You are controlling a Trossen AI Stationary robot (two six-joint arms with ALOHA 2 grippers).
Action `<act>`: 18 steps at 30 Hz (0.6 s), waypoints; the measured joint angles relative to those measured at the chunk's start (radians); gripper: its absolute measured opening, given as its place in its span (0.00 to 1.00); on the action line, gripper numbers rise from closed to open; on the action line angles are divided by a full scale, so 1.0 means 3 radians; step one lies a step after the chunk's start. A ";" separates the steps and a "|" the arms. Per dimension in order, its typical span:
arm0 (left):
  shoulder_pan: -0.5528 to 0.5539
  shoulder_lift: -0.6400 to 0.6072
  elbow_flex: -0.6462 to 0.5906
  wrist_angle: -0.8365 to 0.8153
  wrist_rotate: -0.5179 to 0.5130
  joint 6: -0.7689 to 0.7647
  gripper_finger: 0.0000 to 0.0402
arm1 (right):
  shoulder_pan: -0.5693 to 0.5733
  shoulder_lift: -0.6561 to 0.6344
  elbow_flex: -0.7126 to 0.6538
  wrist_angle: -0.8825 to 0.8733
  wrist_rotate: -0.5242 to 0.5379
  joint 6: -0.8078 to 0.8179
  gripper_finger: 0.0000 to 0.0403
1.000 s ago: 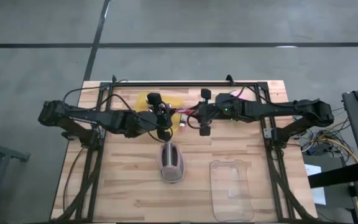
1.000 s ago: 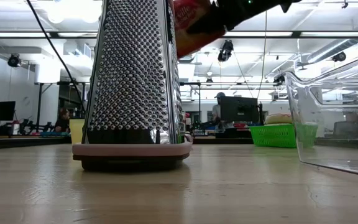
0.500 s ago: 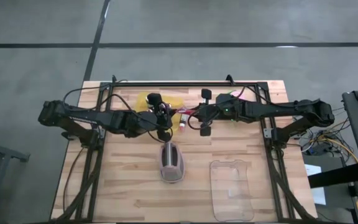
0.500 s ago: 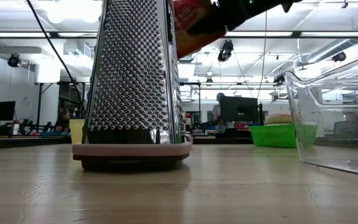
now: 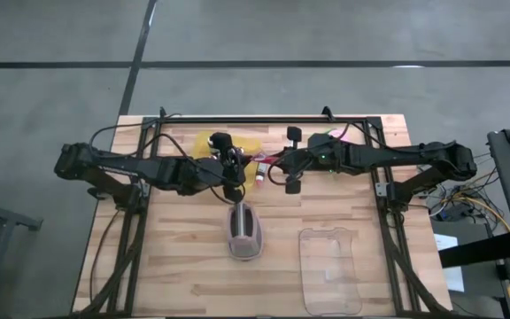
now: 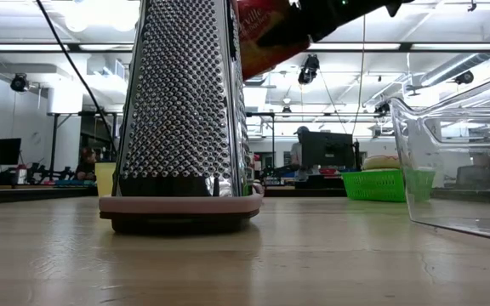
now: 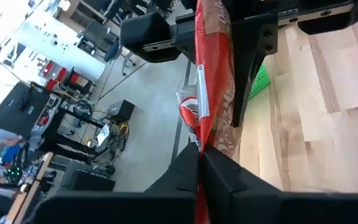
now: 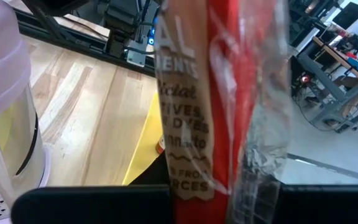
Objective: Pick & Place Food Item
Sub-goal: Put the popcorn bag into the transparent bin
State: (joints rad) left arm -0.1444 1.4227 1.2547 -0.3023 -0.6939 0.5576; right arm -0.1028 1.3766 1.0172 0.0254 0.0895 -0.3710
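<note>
A red and brown food packet (image 5: 259, 169) with a clear crimped end hangs above the table between my two arms. My left gripper (image 5: 247, 168) is shut on one end of it and my right gripper (image 5: 274, 167) on the other. The low view shows the packet (image 6: 260, 34) high up beside the grater, under a dark gripper. In the left wrist view, my right gripper's dark fingers (image 7: 252, 62) flank the packet's far part. My left gripper pinches the packet's near edge (image 7: 199, 138) between its two fingertips (image 7: 182, 163). It comes in roughly level from the table's left. The packet stands on edge, clear of the table. My right gripper has the packet's other end (image 8: 219, 158) between its fingers, coming from the table's right. Its own fingers hide the exact place of contact. The packet is lifted clear.
A tall metal grater (image 5: 244, 232) on a pink base stands just in front of the grippers. A clear plastic container (image 5: 330, 270) stands at the near right. A yellow object (image 5: 204, 142) lies under the left arm, and a pink item (image 5: 336, 135) at the far right.
In the low view the packet is still held up beside the grater's top and looks nearly unchanged. Both arms have stayed in place.
</note>
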 joint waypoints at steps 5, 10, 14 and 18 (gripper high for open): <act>-0.0009 -0.0017 0.0091 -0.0017 -0.0003 -0.0025 0.21 | 0.0000 0.0000 0.0000 -0.0023 -0.0001 -0.0009 0.06; -0.0005 -0.0018 0.0142 -0.0035 -0.0170 0.0112 0.41 | 0.0000 0.0000 -0.0001 -0.0075 0.0000 -0.0004 0.06; -0.0005 -0.0018 0.0144 -0.0057 -0.0337 0.0154 0.58 | -0.0001 0.0000 -0.0001 -0.0075 0.0000 0.0001 0.06; -0.0002 -0.0018 0.0144 -0.0127 -0.0412 0.0164 0.72 | 0.0000 0.0000 -0.0001 -0.0075 0.0000 0.0001 0.06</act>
State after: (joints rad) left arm -0.1451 1.4174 1.2980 -0.3406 -0.8174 0.6067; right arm -0.1028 1.3766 1.0168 0.0029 0.0895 -0.3706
